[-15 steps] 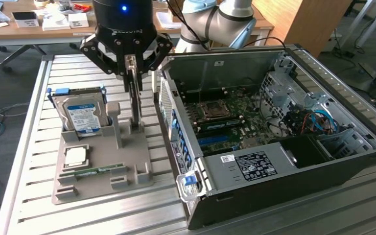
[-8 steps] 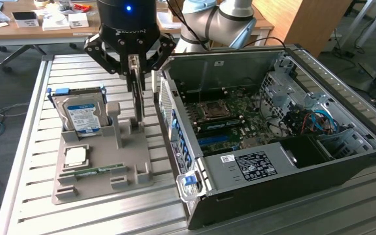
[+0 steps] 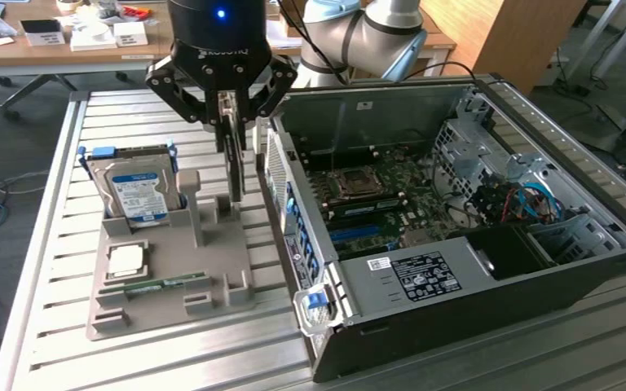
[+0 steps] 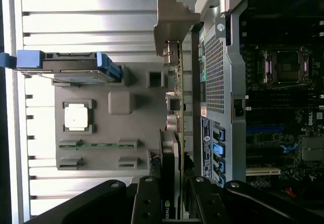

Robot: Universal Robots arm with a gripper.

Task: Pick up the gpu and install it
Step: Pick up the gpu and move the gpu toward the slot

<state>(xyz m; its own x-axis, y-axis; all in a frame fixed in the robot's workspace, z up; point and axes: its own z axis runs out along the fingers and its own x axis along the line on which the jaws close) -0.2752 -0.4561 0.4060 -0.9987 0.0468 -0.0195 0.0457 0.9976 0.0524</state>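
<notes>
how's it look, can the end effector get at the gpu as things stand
Likely yes: the end effector looks closed on the top edge of the upright gpu at the grey holder, with nothing between them.

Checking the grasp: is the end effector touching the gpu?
Touching. In the wrist view, the end effector clamps both faces of the edge-on gpu; the exterior view shows the same.

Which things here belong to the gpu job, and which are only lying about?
Job: gpu, held in the end effector; open computer case.
Lying about: hard drive, processor chip, RAM stick, all on the gray holder.
</notes>
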